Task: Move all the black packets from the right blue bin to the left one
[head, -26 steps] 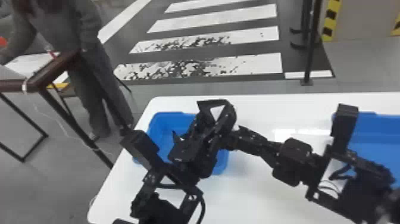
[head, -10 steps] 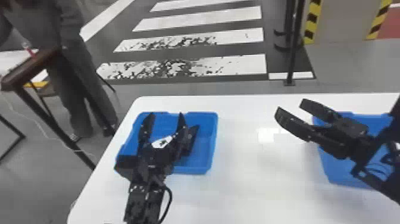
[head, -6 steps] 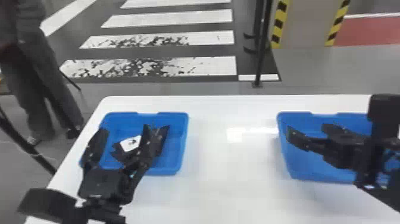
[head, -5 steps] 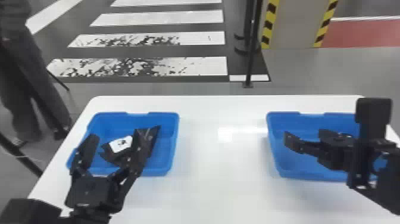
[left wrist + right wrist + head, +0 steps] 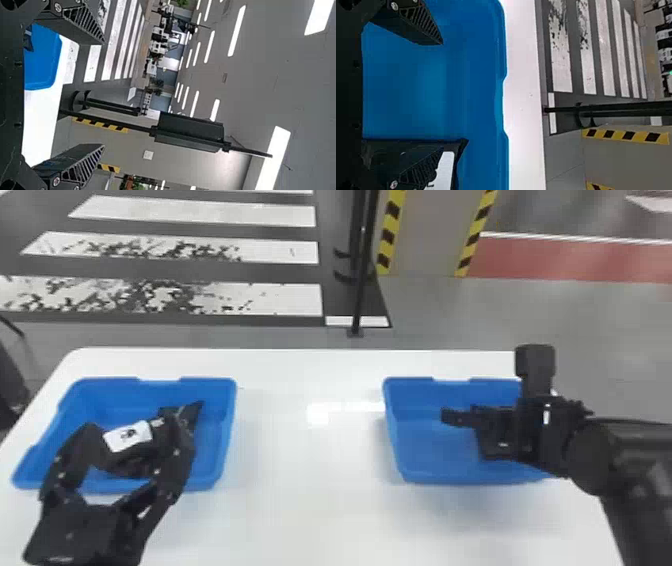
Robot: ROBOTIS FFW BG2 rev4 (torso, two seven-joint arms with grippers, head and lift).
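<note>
While left gripper (image 5: 134,426) gapes over left bin (image 5: 226,430) | right gripper (image 5: 460,414), jaws wide | packet (image 5: 445,170) in right bin (image 5: 430,455)

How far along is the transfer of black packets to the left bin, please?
Done: at least one white-labelled packet lies in the left bin. In hand: nothing; the left hand and right hand are both open. Remaining: at least one packet in the right bin.

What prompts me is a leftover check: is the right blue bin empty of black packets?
No, the right wrist view shows a black packet inside the right blue bin.
</note>
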